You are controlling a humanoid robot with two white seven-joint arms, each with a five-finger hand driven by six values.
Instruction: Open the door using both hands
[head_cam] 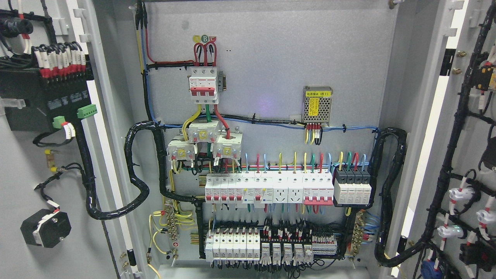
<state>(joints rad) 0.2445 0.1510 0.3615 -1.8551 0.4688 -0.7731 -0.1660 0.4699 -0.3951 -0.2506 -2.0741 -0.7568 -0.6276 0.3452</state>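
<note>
A green round sticker (204, 38) above the top breaker reads "B"; the power supply's yellow label (317, 93) is too small to read.

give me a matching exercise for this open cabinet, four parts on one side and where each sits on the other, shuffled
Things:
1. main breaker with red wires on top
2. small metal box with yellow label
3. round black and white knob unit
4. row of white plugs on black cable

Places:
A. inside of the left door, low down
B. back panel, upper middle
C. inside of the right door
D. back panel, upper right

Pairs: 1-B, 2-D, 3-A, 4-C

No robot hand shows in the head view.
</note>
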